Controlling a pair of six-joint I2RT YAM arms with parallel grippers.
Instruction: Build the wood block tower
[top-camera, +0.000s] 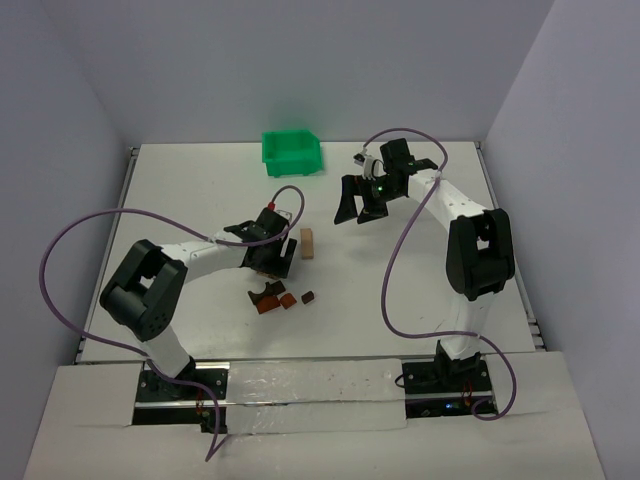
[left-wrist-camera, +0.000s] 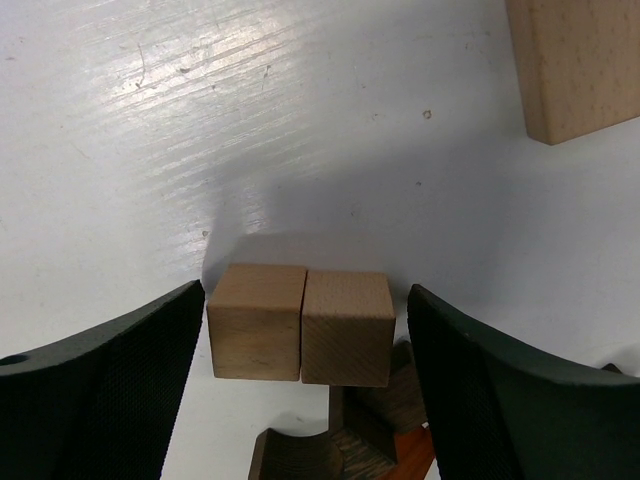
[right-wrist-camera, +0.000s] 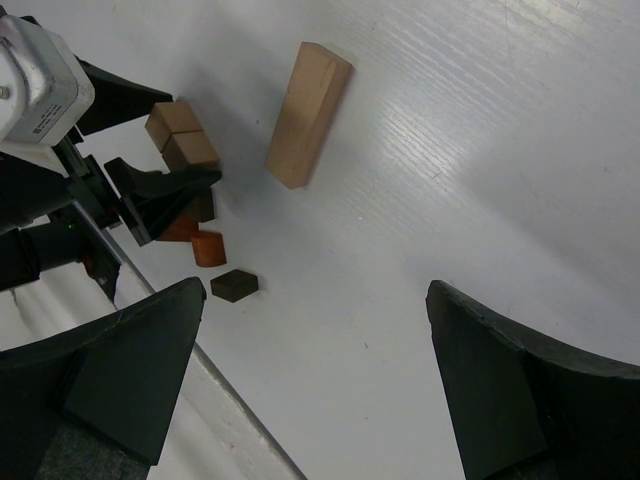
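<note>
On the white table (left-wrist-camera: 150, 120), two touching tan cubes (left-wrist-camera: 345, 325) lie lower centre, between the left gripper's (left-wrist-camera: 306, 340) spread, empty jaws.

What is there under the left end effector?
The left wrist camera shows two light tan cubes, side by side and touching, between the fingers of the open left end effector. Close by lie dark brown pieces. In the top view, it covers them.

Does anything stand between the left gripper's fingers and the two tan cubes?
Nothing visible does. The open left gripper straddles the cubes, with only narrow gaps on both sides. The dark blocks lie just behind them, toward the wrist.
</note>
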